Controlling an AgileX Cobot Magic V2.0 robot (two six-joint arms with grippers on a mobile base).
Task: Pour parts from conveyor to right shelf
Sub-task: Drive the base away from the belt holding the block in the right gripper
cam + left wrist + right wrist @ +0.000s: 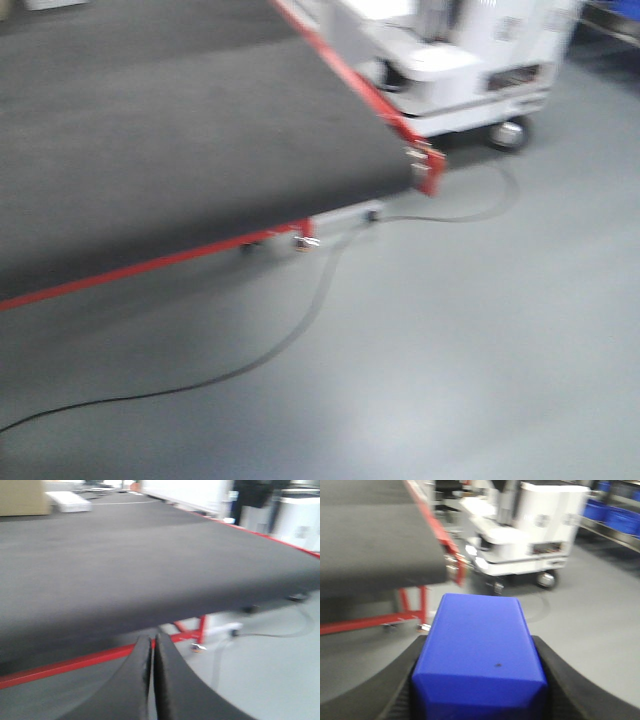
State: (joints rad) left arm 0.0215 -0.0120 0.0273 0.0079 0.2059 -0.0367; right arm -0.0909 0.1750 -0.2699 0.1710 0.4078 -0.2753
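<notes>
The right pincer [479, 690] gripped the blue part [480, 645], off the conveyor [180, 130]; the left pincer [152, 652] was pressed shut, empty. Carrying stage, I'd say: next, reach the right shelf [615, 517] (that blur beyond, probably) and tip.

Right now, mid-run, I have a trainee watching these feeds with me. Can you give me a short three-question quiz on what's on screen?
1. True or false: the left end effector is shut with nothing between its fingers.
2. What is the right end effector gripping? A) a blue block B) a red cup C) nothing
3. Fill in the blank: in the front view, the black cable lies on the ____.

Key: 1 true; 2 A; 3 floor.
</notes>
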